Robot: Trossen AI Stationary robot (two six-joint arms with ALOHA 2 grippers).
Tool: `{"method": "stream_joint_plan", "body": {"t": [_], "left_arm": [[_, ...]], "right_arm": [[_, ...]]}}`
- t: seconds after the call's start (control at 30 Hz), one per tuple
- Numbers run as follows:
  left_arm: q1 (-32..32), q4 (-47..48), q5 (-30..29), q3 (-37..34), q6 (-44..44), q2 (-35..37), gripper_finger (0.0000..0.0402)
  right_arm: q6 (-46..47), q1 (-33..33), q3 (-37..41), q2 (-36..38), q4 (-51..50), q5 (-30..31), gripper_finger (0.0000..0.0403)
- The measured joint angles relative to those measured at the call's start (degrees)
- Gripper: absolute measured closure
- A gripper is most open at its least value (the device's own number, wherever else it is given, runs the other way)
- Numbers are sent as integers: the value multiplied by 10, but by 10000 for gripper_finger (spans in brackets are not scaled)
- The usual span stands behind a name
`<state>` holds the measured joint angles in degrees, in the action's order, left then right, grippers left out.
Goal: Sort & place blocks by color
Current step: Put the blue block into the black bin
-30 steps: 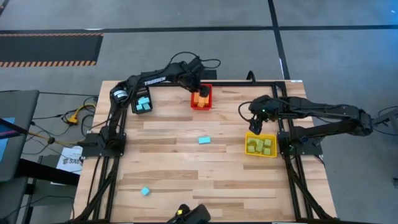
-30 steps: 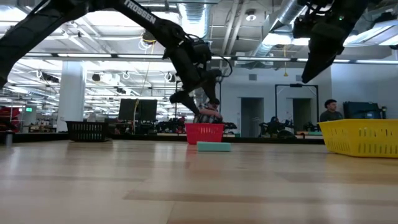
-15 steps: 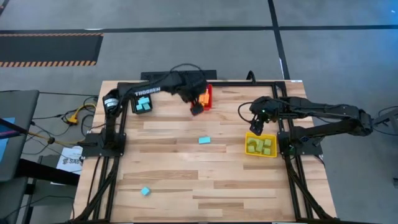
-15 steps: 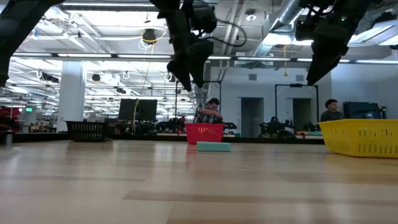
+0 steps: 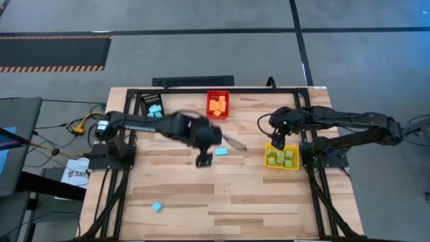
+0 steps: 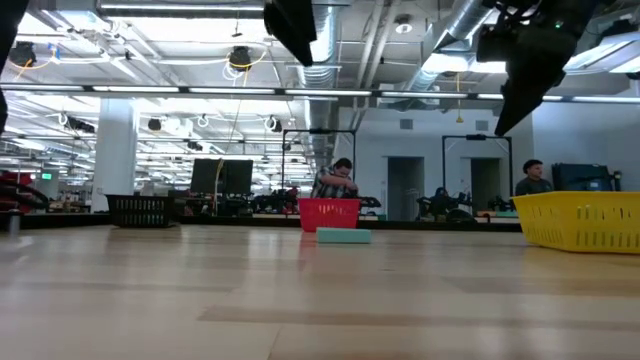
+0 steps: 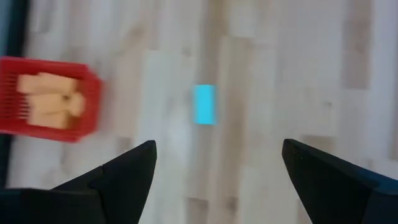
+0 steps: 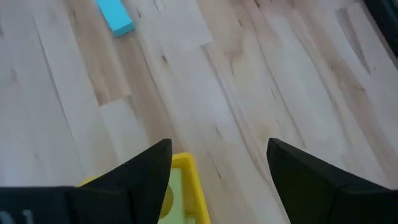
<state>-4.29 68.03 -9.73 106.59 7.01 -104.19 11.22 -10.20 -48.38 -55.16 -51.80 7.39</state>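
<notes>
Claws first: from above, our left claw (image 5: 203,160) hovers just beside the blue block (image 5: 220,152). Its wrist view shows wide-apart, empty fingers (image 7: 127,171) over that block (image 7: 204,104). We think we're reaching; next, lower and pinch. Our right claw (image 8: 217,163) waits, released, above the yellow bin (image 5: 281,156).

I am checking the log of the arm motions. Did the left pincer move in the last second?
Yes. The left pincer was over the red bin a second ago; it is now out over the table centre, beside the light blue block, open and empty.
</notes>
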Motion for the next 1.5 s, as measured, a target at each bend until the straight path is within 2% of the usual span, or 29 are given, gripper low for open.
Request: {"method": "stream_joint_plan", "body": {"t": [0.13, 0.33, 0.43, 0.57, 0.73, 0.9, 1.13, 1.33, 1.5], "left_arm": [[-74, 12, -21, -6, 48, 1, 65], [-194, 5, -70, -95, 191, 24, 65], [-243, 2, -70, -144, 283, 34, 65], [-292, 9, -56, -174, 382, 38, 65], [-340, 14, -60, -180, 468, 38, 65], [-381, 36, -79, -182, 598, 38, 65], [-436, 27, -55, -244, 786, 38, 65], [-465, 7, -15, -287, 870, 38, 65], [-472, -38, 2, -321, 893, 38, 65]], "right_arm": [[-2, 6, 0, 0, 1, -2, 117], [12, 28, 0, 0, 29, -3, 117], [27, 40, 0, -1, 52, -18, 117], [48, 54, 0, -4, 80, -34, 117], [67, 75, 0, -16, 113, -34, 117], [74, 97, -1, -40, 135, -35, 117], [74, 121, 0, -86, 150, -36, 117], [67, 134, 0, -114, 172, -36, 117], [18, 145, 0, -146, 238, -36, 117]]}}
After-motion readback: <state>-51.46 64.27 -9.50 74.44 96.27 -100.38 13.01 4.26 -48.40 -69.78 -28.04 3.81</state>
